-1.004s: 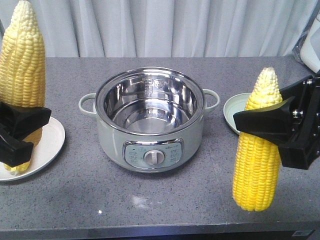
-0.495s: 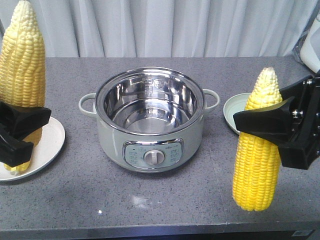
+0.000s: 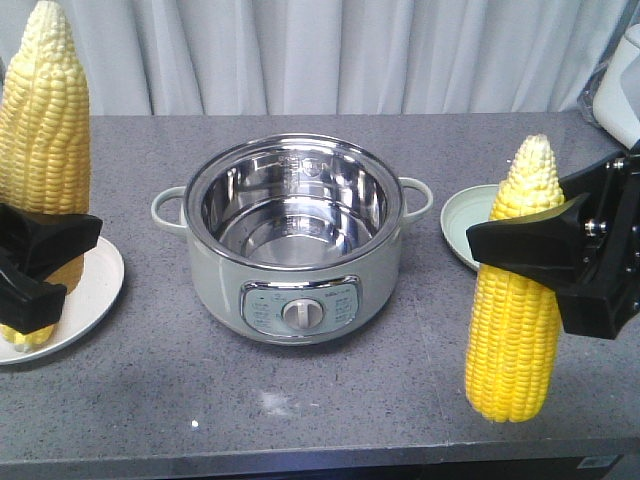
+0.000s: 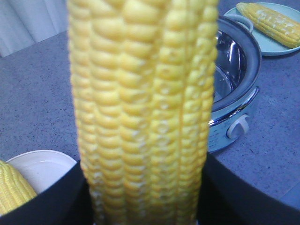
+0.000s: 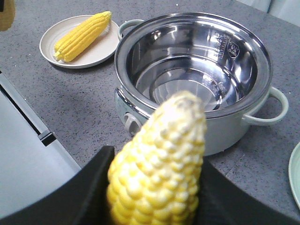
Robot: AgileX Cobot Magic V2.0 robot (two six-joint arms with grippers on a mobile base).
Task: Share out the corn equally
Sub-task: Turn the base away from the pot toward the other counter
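Now my left gripper (image 3: 45, 262) is clamped on one corn cob (image 3: 45, 110), upright over the white plate (image 3: 95, 285) at the left. My right gripper (image 3: 525, 245) grips a second cob (image 3: 515, 340) upright near the green plate (image 3: 460, 225); each plate already holds one, so setting these down should even the split. Against the earlier frame, the pot (image 3: 220, 290) and plates sit slightly further left, and my grips look unchanged.

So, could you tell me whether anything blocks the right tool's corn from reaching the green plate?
Nothing visible does: the held corn hangs just in front of the green plate; the pot sits aside. One cob already lies on it.
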